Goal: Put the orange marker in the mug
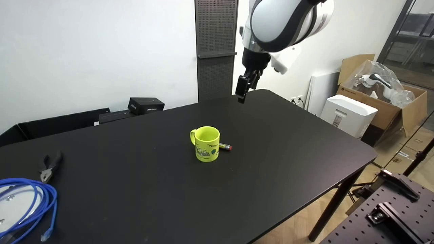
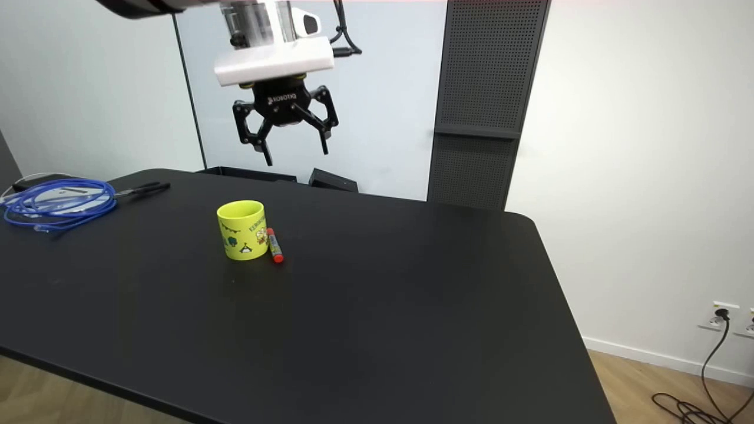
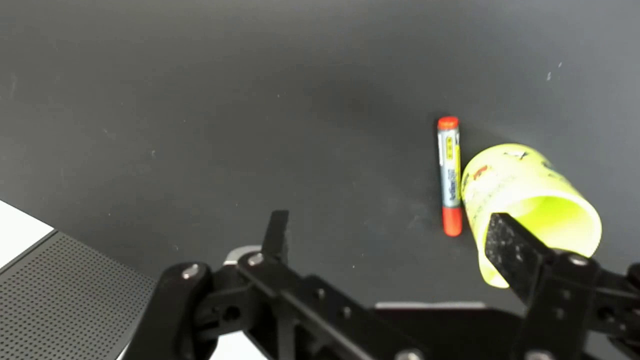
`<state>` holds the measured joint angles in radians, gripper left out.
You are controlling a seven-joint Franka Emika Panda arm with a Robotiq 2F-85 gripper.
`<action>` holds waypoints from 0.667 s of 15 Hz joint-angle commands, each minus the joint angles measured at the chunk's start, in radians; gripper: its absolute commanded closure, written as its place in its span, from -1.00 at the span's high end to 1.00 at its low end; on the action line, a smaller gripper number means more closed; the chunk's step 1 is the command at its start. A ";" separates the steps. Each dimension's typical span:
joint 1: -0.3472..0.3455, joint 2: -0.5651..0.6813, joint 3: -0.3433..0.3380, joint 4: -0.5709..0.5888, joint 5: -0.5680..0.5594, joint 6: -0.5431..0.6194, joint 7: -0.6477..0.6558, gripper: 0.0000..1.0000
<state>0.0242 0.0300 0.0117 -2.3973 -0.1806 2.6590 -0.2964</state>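
A bright yellow-green mug (image 1: 207,145) stands upright on a dark counter (image 1: 152,200), its mouth facing up and small printed pictures on its wall; in an exterior view its handle points left. Lying on its side just beside the mug is the orange marker (image 3: 450,167), a short pen with orange-red ends and a grey and yellow barrel. In both exterior views it lies to the right of the mug; in the wrist view it is on the mug's left, and whether the two touch is hard to tell. The robot's hand (image 2: 297,158), black with two fingers, hangs well above the counter, released, its fingers spread wide apart. In the wrist view a fingertip overlaps the mug along the line of sight. A white and black arm (image 1: 278,23) holds the hand from above. Toward the left of the counter in both exterior views lie a coil of blue cable (image 2: 108,199) over a pale plate (image 1: 17,210) and, near it, pliers (image 1: 51,168) with dark handles. Beyond the far edge are a black box (image 1: 147,106) and a grey perforated panel (image 1: 217,34). Off to the right in an exterior view stand a white container (image 1: 352,122) and a cardboard box (image 1: 383,111) with clear plastic (image 1: 403,98) inside.
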 commanded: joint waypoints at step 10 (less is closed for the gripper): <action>-0.024 0.125 0.039 0.008 0.052 0.125 -0.031 1.00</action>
<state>0.0239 0.1306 0.0168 -2.4049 -0.1866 2.8482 -0.2038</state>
